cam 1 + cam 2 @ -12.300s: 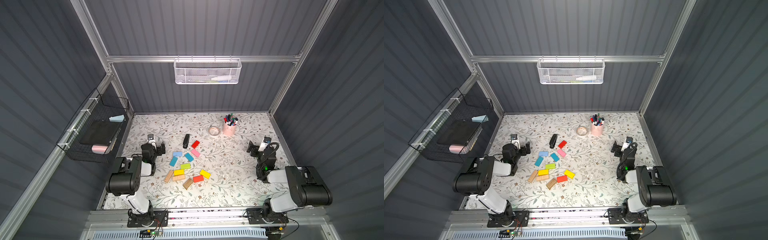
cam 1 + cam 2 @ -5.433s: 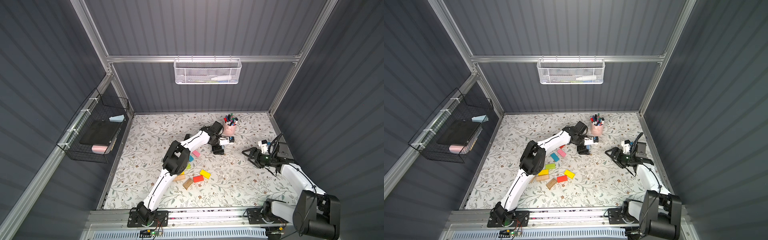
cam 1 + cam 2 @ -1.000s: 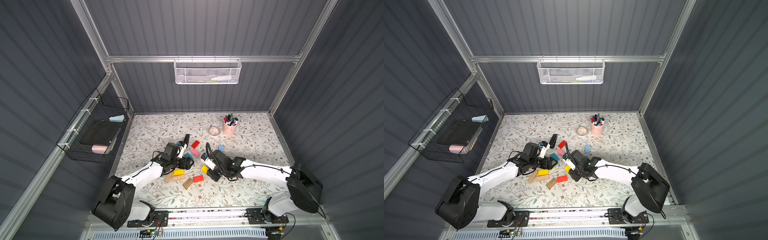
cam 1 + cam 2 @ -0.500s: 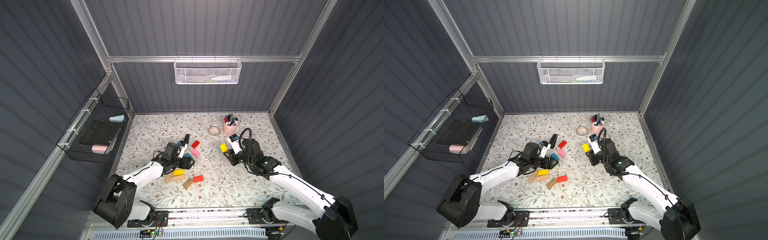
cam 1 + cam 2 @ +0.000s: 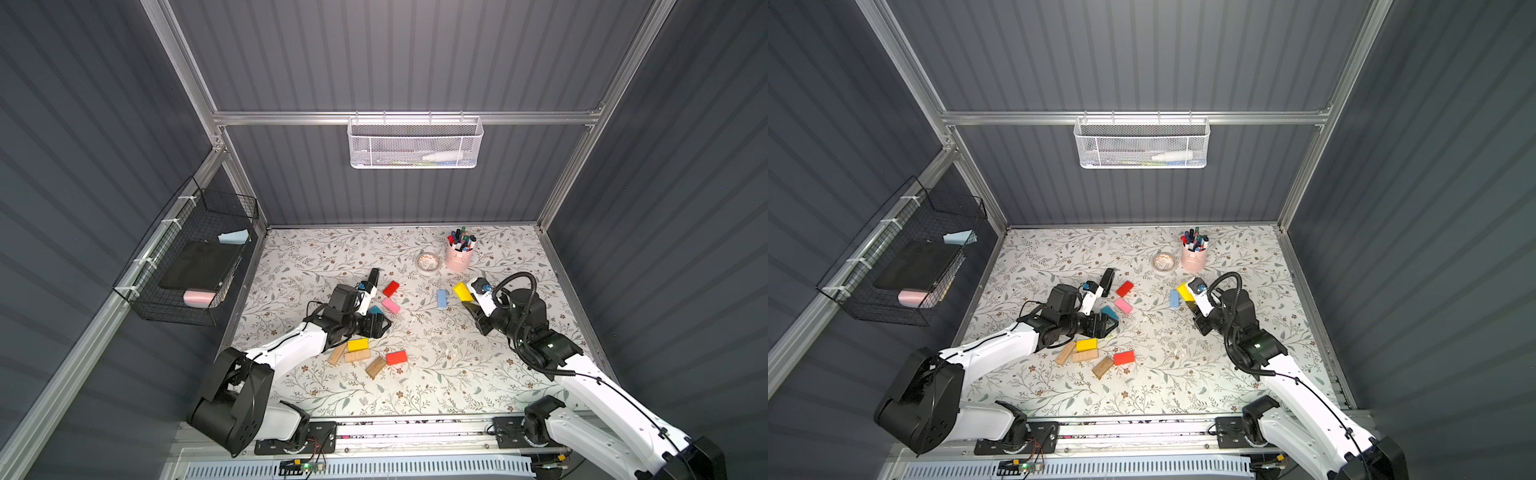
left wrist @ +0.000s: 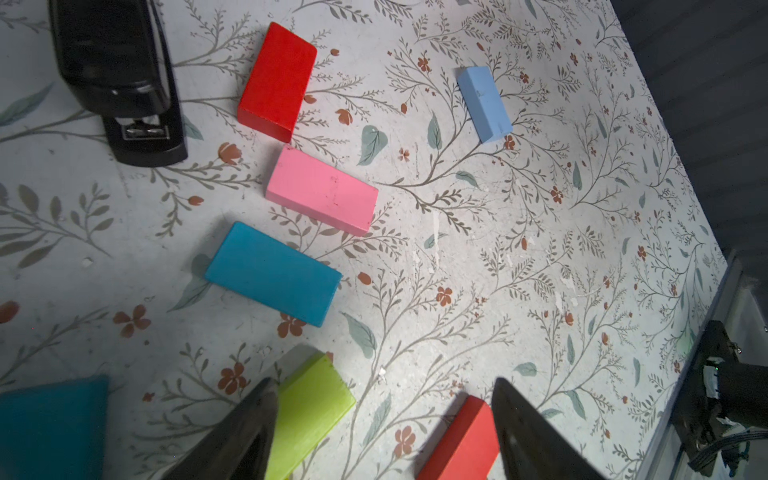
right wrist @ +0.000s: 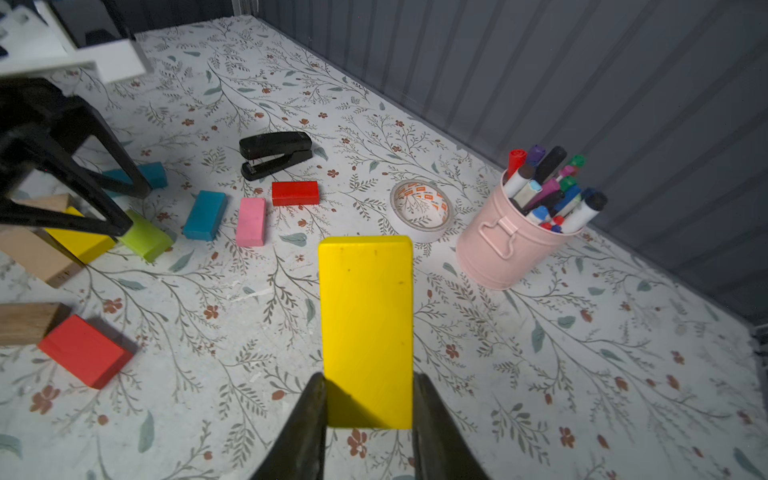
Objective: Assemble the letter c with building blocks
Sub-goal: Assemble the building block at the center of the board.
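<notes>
Just now lifted a yellow block out of the loose pile at 8 o'clock of the middle of the tabletop and brought it across toward 2 o'clock: a second ago had the right arm down among the pile, now holds that block clear of the surface, right jaws clamped on its long sides near one end, plain in the right wrist view. Hangs it at about 2 to 3 o'clock of the light blue block, near it but apparently not touching, a piece set alone and well apart from the rest. Keeps the left jaws spread wide and empty, same as a second ago, low over the lime green block, close against one tip yet not pinched. Leaves in the pile a second yellow block, three plain wooden blocks and a red block; toward 12 o'clock from there, a teal block, a pink block and another red block beside the black stapler. Points, most likely, to a start on the letter beside the light blue block: one piece laid, a second arriving, no curve formed yet. Calls next for setting the yellow block down flat and snug to its neighbour, angled to begin the bend, before opening the right jaws.
</notes>
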`<state>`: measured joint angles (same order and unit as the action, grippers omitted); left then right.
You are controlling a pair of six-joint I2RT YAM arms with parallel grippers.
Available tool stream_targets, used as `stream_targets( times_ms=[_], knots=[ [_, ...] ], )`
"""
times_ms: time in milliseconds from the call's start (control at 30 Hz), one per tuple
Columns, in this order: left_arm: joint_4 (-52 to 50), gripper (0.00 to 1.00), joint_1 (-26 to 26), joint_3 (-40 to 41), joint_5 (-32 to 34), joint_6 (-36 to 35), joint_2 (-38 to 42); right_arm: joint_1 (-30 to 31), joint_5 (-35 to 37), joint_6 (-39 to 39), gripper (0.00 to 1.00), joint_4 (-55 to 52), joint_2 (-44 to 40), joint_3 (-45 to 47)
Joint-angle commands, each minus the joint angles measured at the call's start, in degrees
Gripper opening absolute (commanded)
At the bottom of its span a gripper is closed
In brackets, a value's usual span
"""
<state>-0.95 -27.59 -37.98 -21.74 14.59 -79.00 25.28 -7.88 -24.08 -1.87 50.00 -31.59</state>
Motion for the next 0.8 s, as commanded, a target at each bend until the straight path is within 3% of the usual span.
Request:
stream_targets(
  times_ms=[0,200,400,567,767],
  knots=[
    [0.16,0.79,0.08,0.33,-0.90,-1.22,1.16,-1.75,2.69,-11.92,0.09,3.24,0.67,-1.14],
    [1.04,0.79,0.08,0.67,-2.00,-1.30,-0.01,-5.81,3.09,-34.41,0.10,-2.79,5.62,-3.65],
    [2.04,0.79,0.08,1.58,-2.27,-1.23,0.12,-12.62,-3.73,-42.95,0.13,-2.93,13.34,-7.78],
    [2.36,0.79,0.08,1.59,-2.88,-1.19,-0.69,-14.19,-6.36,-50.90,0.14,-2.30,19.14,-10.03],
    [2.82,0.79,0.08,1.60,-3.72,-1.19,-1.15,-14.29,-12.02,-54.06,0.15,-4.18,27.42,-15.19]
  ],
)
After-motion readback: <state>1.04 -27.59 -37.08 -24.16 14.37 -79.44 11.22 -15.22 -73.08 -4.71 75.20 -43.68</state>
